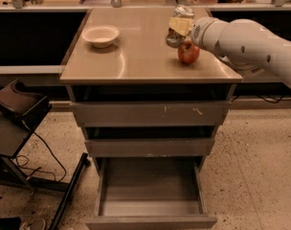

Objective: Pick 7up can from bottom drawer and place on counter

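Note:
My gripper (179,26) is over the right part of the counter (136,56), at the end of the white arm that reaches in from the right. It is opening around the 7up can (184,11), a silvery can held tilted, its lower end just above the counter. The can is right behind and left of a red apple (188,52). The bottom drawer (150,195) is pulled open below; its visible inside holds nothing. The two upper drawers are shut.
A pale bowl (101,35) sits on the counter's left back part. A black stand (16,109) with cables is on the floor at the left of the cabinet. Dark ledges flank the counter; clutter lines the back shelf.

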You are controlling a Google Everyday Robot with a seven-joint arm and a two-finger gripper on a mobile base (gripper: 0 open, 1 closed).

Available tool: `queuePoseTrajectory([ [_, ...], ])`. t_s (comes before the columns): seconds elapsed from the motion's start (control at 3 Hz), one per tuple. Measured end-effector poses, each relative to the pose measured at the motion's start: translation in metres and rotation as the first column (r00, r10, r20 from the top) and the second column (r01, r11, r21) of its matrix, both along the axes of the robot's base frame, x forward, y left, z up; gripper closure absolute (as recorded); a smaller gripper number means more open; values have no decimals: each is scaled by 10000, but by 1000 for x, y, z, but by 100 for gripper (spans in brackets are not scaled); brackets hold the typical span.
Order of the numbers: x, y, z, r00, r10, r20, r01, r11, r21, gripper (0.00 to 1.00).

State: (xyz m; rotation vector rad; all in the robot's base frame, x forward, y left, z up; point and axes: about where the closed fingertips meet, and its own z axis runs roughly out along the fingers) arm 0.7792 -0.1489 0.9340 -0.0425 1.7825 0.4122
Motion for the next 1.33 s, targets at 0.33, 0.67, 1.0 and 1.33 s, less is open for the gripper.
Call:
queuePoseTrajectory([
  [0.33,0,0,0,10000,0,0,0,10000,0,57],
  [0.67,0,0,0,10000,1,0,-1,10000,0,34],
  [1.0,0,0,0,10000,1,0,-1,10000,0,11],
  [1.33,0,0,0,10000,2,1,-2,10000,0,0],
])
